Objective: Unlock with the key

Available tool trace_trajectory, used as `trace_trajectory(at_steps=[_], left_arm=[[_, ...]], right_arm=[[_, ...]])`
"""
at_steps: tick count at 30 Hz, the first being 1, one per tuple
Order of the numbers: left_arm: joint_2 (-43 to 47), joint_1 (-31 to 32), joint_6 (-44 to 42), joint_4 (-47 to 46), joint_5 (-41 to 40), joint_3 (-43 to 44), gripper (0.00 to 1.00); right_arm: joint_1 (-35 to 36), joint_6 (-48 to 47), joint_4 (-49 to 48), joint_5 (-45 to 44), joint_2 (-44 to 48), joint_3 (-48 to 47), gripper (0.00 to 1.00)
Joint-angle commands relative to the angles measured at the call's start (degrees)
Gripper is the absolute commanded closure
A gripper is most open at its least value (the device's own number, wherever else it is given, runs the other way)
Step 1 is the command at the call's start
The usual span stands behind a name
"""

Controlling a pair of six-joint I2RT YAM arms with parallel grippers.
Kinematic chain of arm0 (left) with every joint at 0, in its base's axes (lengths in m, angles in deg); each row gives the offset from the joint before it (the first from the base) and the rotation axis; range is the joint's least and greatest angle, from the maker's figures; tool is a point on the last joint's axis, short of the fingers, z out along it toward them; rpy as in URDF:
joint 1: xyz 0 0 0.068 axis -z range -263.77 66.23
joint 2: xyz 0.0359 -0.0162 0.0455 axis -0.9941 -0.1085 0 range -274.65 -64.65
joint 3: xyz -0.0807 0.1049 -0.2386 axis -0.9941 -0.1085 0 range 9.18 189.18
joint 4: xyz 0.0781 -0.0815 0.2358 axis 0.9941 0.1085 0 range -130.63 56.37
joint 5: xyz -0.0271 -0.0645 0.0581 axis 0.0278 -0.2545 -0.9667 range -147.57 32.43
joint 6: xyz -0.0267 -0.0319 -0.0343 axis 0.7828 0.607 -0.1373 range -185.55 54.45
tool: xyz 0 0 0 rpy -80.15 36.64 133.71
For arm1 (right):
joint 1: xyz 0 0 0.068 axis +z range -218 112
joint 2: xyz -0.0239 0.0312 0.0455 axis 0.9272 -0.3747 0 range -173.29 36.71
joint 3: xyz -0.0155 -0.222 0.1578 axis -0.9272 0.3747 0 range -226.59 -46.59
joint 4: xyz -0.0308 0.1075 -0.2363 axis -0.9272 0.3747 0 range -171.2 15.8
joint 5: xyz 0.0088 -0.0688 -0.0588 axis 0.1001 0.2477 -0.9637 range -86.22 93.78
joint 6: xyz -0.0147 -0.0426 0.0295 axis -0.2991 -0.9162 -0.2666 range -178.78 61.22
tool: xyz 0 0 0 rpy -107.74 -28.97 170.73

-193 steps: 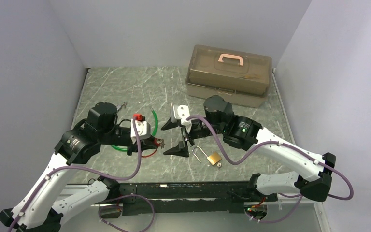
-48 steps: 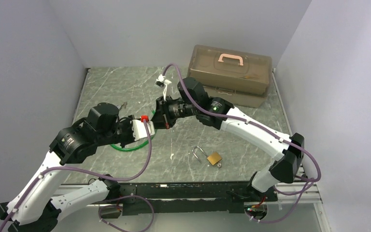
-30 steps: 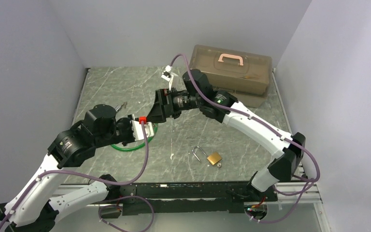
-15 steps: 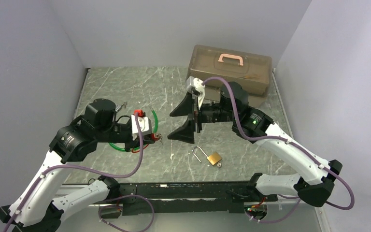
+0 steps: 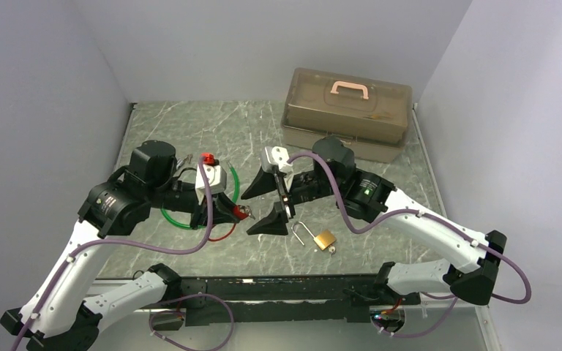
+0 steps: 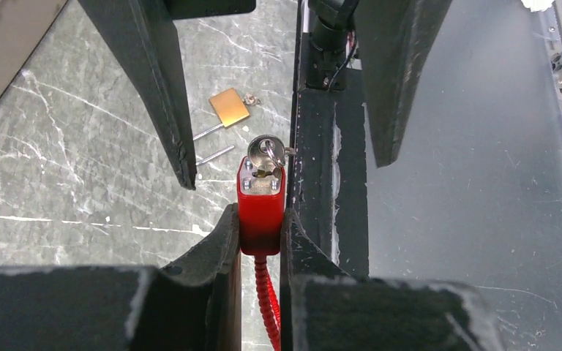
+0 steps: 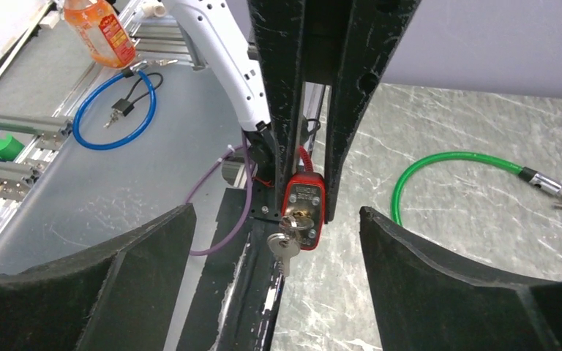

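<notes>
The white-and-black left arm reaches inward with its elbow raised, and its black two-finger left gripper (image 5: 228, 212) is pinched narrowly on a small red padlock (image 6: 261, 197). The right arm bends inward; its right gripper (image 5: 263, 205) faces the left one, jaws spread wide, holding nothing.

White arm links (image 5: 439, 235), black joints (image 5: 113, 208), purple cables (image 5: 128, 251), black scuffed fingers (image 7: 146, 278)

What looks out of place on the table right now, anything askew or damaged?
Nothing spilled or broken. The brass padlock lies flat near the front of the table with its shackle open. The red padlock sits straight in the left jaws, key already in it.
</notes>
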Motion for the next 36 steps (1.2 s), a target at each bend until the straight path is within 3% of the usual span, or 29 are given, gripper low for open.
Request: trace_trajectory(at_steps=[1,10,15,18,20,22,24,26,28,36], left_arm=[[0.41,-0.53,1.33,-2.14,3.42,1.83,1.0],[0.76,-0.8,1.78,-2.32,3.76,1.81,1.0],[1.21,-0.78,1.59,-2.06,3.98,1.32,1.0],[1.31,-0.87,1.53,-1.97,4.14,0.98,1.0],[1.27,-0.86,1.55,-1.92,3.93,1.16,0.99],[1.1,-0.93,1.33,-1.39,3.58,1.75,0.77],[0.97,-0.87,1.37,-0.84,3.07,2.14,0.42],[0.96,-0.87,0.86,0.0,3.15,2.49,0.26],[1.04,-0.89,0.46,0.99,2.02,3.08,0.03],[2.18,-1.98,-7.75,12.81,-7.8,7.1,0.01]], right_arm=[[0.22,-1.93,-2.5,0.85,-1.12,-2.45,0.18],[0.64,-2.35,-1.44,-0.38,-2.73,-3.24,0.4],[0.6,-2.35,-1.18,0.14,-3.25,-3.69,0.67],[0.81,-3.03,-0.18,0.3,-3.65,-4.21,0.95],[1.11,-3.38,0.6,-0.24,-3.79,-4.45,1.0],[1.51,-3.65,1.14,-0.72,-4.01,-4.51,1.0],[1.92,-3.74,1.47,-1.01,-4.07,-4.63,1.0],[2.29,-3.78,1.57,-1.48,-4.04,-4.57,1.0],[2.23,-3.72,1.61,-1.6,-3.93,-4.43,1.0],[2.27,-3.81,1.4,-3.9,-2.15,-3.63,1.0]])
